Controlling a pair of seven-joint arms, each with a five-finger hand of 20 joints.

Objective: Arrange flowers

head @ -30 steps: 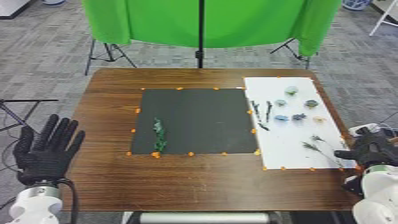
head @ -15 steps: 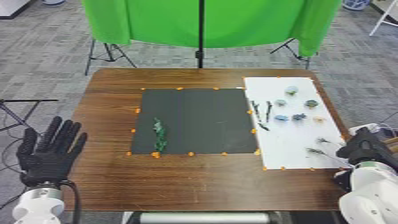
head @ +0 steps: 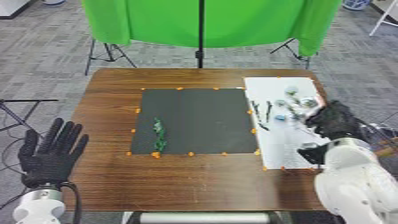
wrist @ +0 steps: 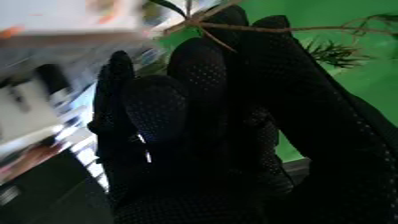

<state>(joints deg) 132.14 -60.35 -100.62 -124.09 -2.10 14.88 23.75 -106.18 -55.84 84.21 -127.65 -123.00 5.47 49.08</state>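
Right hand (head: 333, 120) hides part of white sheet (head: 277, 142). Brown woody twig (wrist: 306, 29), thin, forked, needle-leaved, pinched at fingertips; cut off at wrist view's edge. Rounded pale flower head (head: 291, 90) beyond fingers. Leafy green sprig (head: 160, 135) on matte black sheet (head: 195, 117), well left of them. Left hand (head: 46, 157): fingers open, spread.

Showed glossy, grained brown wood on the table (head: 204, 185), a smooth, matt finish on the black mat (head: 191, 120) and smooth, paper-like material on the white sheet (head: 275, 147). Looked like creased cloth on the green backdrop (head: 244, 25), dotted matt fabric on the right hand (head: 335, 120).
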